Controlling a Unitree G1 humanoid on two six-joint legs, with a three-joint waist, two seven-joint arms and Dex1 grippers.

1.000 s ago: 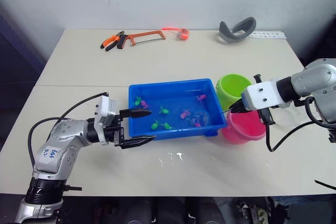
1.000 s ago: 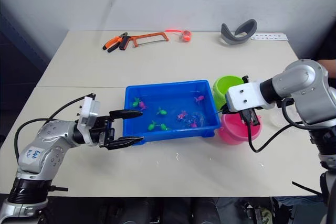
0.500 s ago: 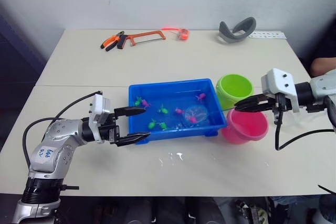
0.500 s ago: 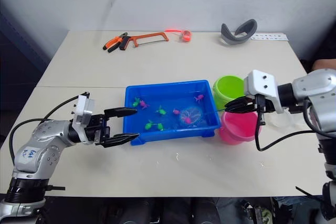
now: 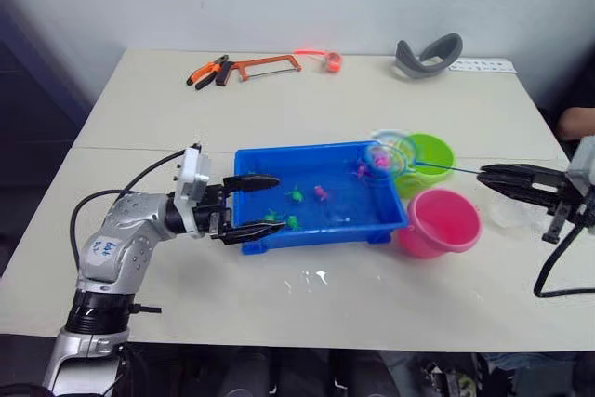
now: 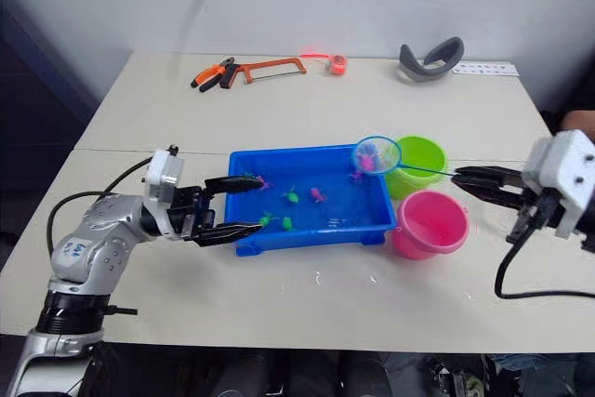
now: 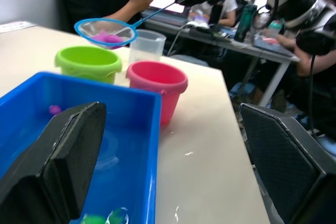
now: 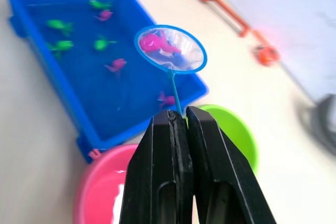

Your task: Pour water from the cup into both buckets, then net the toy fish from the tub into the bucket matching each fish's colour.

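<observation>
The blue tub (image 5: 307,148) holds water and several green and pink toy fish (image 5: 295,196). My right gripper (image 5: 493,174) is shut on the thin handle of the net (image 5: 390,151). The net hangs in the air over the tub's right end, beside the green bucket (image 5: 434,155), with a pink fish (image 8: 155,42) in its mesh. The pink bucket (image 5: 439,222) stands in front of the green one. The clear cup (image 7: 147,45) is to the right of the buckets. My left gripper (image 5: 260,204) is open at the tub's left end, its fingers up in the air.
An orange hacksaw (image 5: 265,65), pliers (image 5: 206,72) and a small orange object (image 5: 327,60) lie at the table's back, with a grey curved band (image 5: 426,53) at the back right. Water drops (image 5: 311,276) dot the table before the tub. A person's hand (image 5: 576,123) shows at the right edge.
The net has come up out of the water with a pink fish and moved right, towards the buckets, as my right arm drew back. My left gripper has risen a little at the tub's left end.
</observation>
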